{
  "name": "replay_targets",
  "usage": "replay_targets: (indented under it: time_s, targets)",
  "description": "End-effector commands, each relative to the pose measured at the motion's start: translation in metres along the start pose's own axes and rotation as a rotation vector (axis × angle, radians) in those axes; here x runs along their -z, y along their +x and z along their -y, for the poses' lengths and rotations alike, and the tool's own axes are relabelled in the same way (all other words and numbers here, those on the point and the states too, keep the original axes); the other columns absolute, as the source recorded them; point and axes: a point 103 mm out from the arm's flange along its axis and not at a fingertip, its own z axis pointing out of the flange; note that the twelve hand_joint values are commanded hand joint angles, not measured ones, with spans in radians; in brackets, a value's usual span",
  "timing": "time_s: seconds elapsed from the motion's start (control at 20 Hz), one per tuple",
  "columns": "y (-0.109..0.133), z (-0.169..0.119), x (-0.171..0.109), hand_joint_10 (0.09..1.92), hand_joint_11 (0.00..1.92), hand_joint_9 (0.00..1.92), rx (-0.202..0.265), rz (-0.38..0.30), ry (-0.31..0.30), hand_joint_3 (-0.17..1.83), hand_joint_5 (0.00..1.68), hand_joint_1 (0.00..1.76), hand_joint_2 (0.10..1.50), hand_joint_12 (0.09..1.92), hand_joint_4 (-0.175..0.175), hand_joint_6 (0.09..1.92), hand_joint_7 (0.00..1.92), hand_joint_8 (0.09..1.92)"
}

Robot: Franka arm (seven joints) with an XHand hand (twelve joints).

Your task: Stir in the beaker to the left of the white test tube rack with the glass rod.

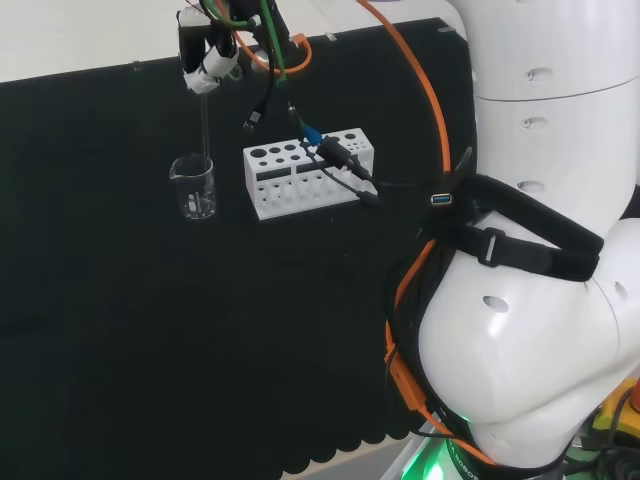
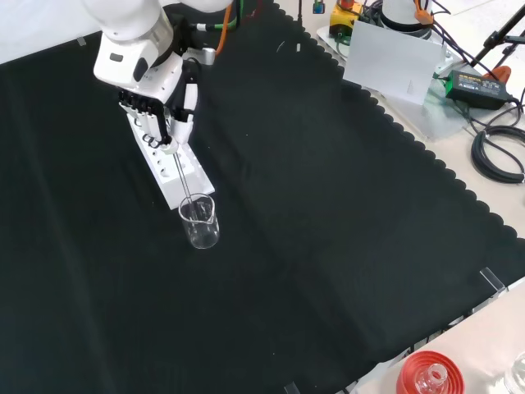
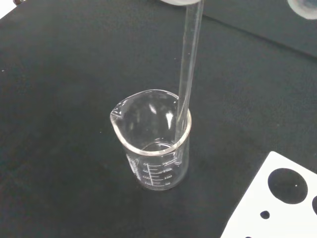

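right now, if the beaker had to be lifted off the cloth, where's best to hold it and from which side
Probably round the beaker's straight wall at mid-height, coming in level from the side away from the white test tube rack. The glass rod, held by the hand, stands in its mouth, blocking a top approach.

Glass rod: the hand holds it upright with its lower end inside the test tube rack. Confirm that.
Not right. The hand holds the glass rod upright, but its lower end is inside the beaker, not the white test tube rack beside it. The wrist view shows this.
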Motion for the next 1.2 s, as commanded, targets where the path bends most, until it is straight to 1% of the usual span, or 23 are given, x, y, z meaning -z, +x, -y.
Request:
replay_targets:
  time_s: [0.05,0.35,0.55,0.7,0.9,1.2]
  targets:
    - [0.020,-0.004,0.002,0.25,1.67,1.81,0.028,-0.005,-0.016,-0.17,1.28,1.33,1.06,0.47,-0.175,0.36,1.39,0.55]
    - [0.035,-0.015,0.003,0.25,1.67,1.81,0.054,-0.012,-0.024,-0.17,1.28,1.33,1.06,0.47,-0.175,0.36,1.39,0.56]
    - [0.035,-0.018,0.004,0.25,1.67,1.81,0.055,-0.011,-0.025,-0.17,1.28,1.33,1.06,0.47,-0.175,0.36,1.39,0.56]
    - [0.032,-0.015,0.007,0.25,1.67,1.81,0.055,-0.021,-0.038,-0.17,1.27,1.33,1.06,0.47,-0.175,0.36,1.39,0.56]
    - [0.034,-0.008,0.010,0.25,1.67,1.81,0.066,-0.025,-0.052,-0.17,1.27,1.33,1.06,0.47,-0.175,0.36,1.39,0.56]
    - [0.033,-0.003,0.012,0.25,1.67,1.81,0.064,-0.023,-0.053,-0.17,1.27,1.33,1.06,0.47,-0.175,0.36,1.39,0.56]
